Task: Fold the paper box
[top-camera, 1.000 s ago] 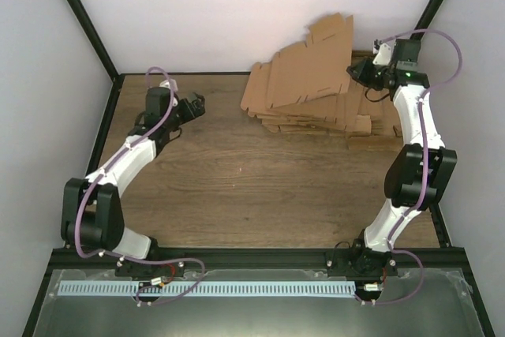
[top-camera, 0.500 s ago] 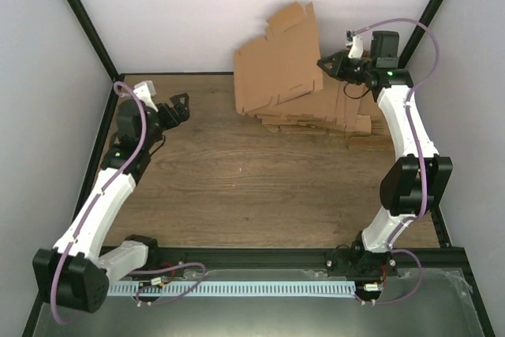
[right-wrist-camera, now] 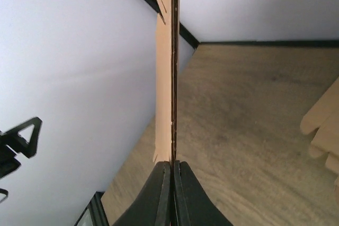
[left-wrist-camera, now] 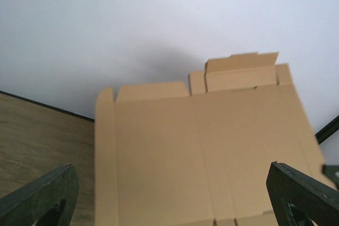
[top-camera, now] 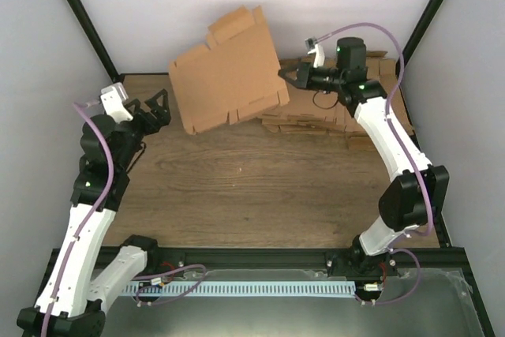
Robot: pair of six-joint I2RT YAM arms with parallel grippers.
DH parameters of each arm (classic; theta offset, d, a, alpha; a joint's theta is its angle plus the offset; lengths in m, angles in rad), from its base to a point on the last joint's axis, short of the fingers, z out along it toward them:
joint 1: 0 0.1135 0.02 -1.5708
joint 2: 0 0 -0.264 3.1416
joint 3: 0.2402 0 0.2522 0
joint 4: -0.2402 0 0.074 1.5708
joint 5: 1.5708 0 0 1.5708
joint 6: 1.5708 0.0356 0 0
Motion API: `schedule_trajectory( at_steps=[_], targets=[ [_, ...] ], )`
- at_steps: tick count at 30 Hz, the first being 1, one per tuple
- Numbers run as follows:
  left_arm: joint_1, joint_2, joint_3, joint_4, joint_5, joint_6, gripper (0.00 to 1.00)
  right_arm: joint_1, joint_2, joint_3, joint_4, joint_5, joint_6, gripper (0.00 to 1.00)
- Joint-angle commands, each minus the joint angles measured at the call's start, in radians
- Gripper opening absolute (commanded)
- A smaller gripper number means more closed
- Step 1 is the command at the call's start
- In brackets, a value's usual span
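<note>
- Right gripper is pinched closed on the right edge of the paper box, a flat brown sheet lifted over the far part of the table.
- Left gripper, spread wide and empty, faces the sheet without touching it.
- Pile of cardboard blanks lies behind it.

Lab robot cell: white panels, black frame posts, wooden tabletop.

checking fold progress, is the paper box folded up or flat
Flat, unfolded: the paper box is one spread sheet pinched at its edge by the right gripper; the right wrist view shows it thin, edge-on.
</note>
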Motion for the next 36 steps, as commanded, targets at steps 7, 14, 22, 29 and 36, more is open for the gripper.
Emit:
schedule_trajectory(
  at_steps=[7,14,22,29,36],
  targets=[
    [-0.003,-0.032,-0.081,-0.148,-0.009,-0.016,1.00,0.083,-0.088,-0.493,0.224,0.075,0.091,0.03],
    [-0.002,0.022,-0.203,-0.180,0.083,-0.061,1.00,0.241,-0.040,-0.669,0.327,0.179,0.131,0.08],
    [-0.002,0.089,-0.286,-0.114,0.109,-0.062,1.00,0.289,0.112,-0.465,0.131,0.410,-0.023,0.59],
    [-0.002,0.268,-0.252,0.004,0.190,-0.022,1.00,0.278,0.291,-0.173,0.010,0.618,-0.117,0.69],
    [-0.002,0.710,0.049,0.047,0.325,0.025,1.00,0.242,0.330,-0.078,-0.020,0.683,-0.144,0.72]
  ],
)
